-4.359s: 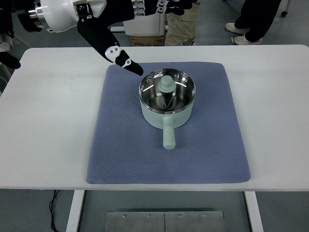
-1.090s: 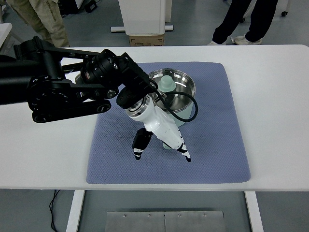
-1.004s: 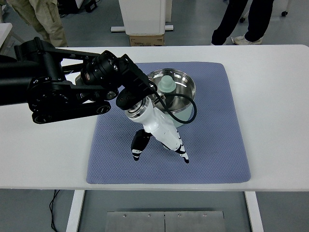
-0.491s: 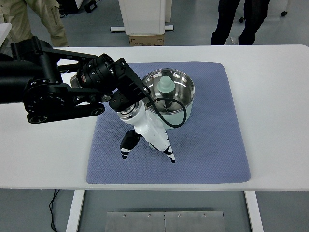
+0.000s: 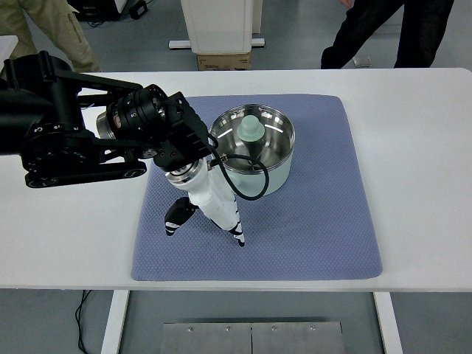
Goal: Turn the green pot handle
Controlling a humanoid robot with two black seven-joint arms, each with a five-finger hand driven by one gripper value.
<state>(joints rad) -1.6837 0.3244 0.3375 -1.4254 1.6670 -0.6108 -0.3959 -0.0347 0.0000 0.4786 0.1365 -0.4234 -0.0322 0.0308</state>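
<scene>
On the white desk [image 5: 66,228] a blue-grey textured mat [image 5: 310,221] lay flat, and the pale green pot [image 5: 254,156] stood on the far half of this mat, a little left of the mat's middle. The pot was upright, its inside was shiny steel, and a small pale green knob-shaped piece [image 5: 250,129] was on the middle of its lid. The pot handle could not be seen, because the robot's wrist and hand covered the place at the near left side of the pot.

The left arm [image 5: 74,136] came in from the left edge, black and thick, and it reached over the left part of the mat. Its white wrist section pointed down and toward the near edge, just beside the pot's near left wall. A black cable [image 5: 247,181] made a loop from the wrist in front of the pot wall. The left hand [image 5: 206,217] was low over the mat, with its fingers [image 5: 174,217] pointing downward and spread apart into two groups, one to the left and one to the right. It was not possible to tell whether the hand held the handle or only rested near it.

At the far side, behind the desk, a cardboard box [image 5: 223,61] stood on the floor, and the legs of persons [image 5: 413,33] were visible at the top left and top right.
</scene>
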